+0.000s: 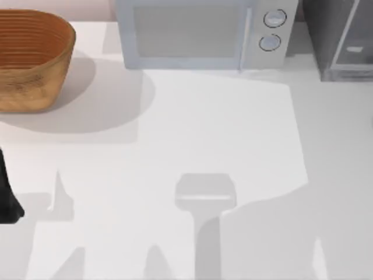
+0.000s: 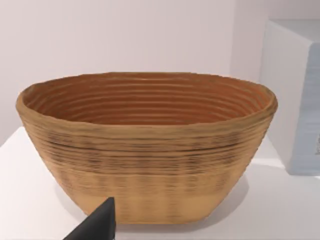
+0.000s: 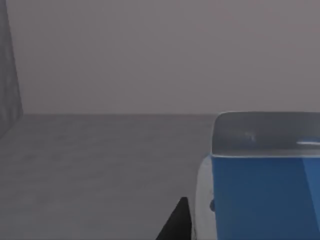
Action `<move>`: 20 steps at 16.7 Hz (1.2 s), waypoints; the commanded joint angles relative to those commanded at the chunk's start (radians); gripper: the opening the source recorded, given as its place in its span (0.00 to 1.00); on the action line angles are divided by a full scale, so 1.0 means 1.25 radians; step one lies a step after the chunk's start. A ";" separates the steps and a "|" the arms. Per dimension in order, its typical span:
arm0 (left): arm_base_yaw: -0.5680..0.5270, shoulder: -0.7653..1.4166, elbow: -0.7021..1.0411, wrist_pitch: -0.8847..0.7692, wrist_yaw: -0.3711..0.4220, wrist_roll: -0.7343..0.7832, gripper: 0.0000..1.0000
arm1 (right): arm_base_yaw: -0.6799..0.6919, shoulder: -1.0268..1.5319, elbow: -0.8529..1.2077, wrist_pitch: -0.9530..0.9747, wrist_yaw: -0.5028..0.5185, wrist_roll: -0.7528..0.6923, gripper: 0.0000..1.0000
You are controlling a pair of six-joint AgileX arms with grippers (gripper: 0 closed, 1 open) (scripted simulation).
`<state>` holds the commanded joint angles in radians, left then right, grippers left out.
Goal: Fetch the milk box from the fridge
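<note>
A: Starting at nine o'clock on the table (image 1: 233, 134), what sits there?

B: At about ten o'clock stands a woven basket (image 1: 29, 58), oval, with ribbed coils running round its wall. In the left wrist view its inside is a warmer orange-brown and its outside a paler straw tone with darker streaks. It rests flat on the smooth white tabletop.

A: And my left arm?

B: A dark piece of it (image 1: 7, 195) shows at the nine o'clock edge of the top view. In the left wrist view one black pointed fingertip (image 2: 97, 223) stands in front of the basket's base. I cannot tell whether those fingers are apart or together.

A: Moving on toward twelve o'clock?

B: The microwave (image 1: 198, 32), a pale-blue box with a matt grey door panel, a slim vertical handle and two round knobs (image 1: 273, 29) stacked one above the other on its right side. Its plain flat side wall shows in the left wrist view beside the basket.

A: Then one o'clock?

B: The fridge (image 1: 341, 41), dark grey and boxy, with a light frame and a pale translucent panel, just beside the microwave.

A: Where is the milk box?

B: In the right wrist view the milk box (image 3: 262, 190) stands close by on a dull grey floor with plain grey walls behind. Its face is glossy blue, its top pale and slanted, its edge rounded white. A black fingertip (image 3: 176, 225) of the right gripper lies just beside it; whether the fingers are spread or closed, I cannot tell.
</note>
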<state>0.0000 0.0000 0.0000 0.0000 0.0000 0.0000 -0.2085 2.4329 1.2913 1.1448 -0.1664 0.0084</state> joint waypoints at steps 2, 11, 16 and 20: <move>0.000 0.000 0.000 0.000 0.000 0.000 1.00 | 0.001 -0.026 -0.001 -0.026 -0.001 0.000 0.00; 0.000 0.000 0.000 0.000 0.000 0.000 1.00 | 0.000 -0.107 -0.001 -0.106 -0.002 0.003 0.00; 0.000 0.000 0.000 0.000 0.000 0.000 1.00 | -0.005 -0.167 -0.093 -0.056 -0.017 0.002 0.00; 0.000 0.000 0.000 0.000 0.000 0.000 1.00 | -0.025 -0.249 -0.279 0.022 -0.033 0.004 0.00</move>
<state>0.0000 0.0000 0.0000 0.0000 0.0000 0.0000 -0.2398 2.1217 0.9422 1.1727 -0.2077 0.0128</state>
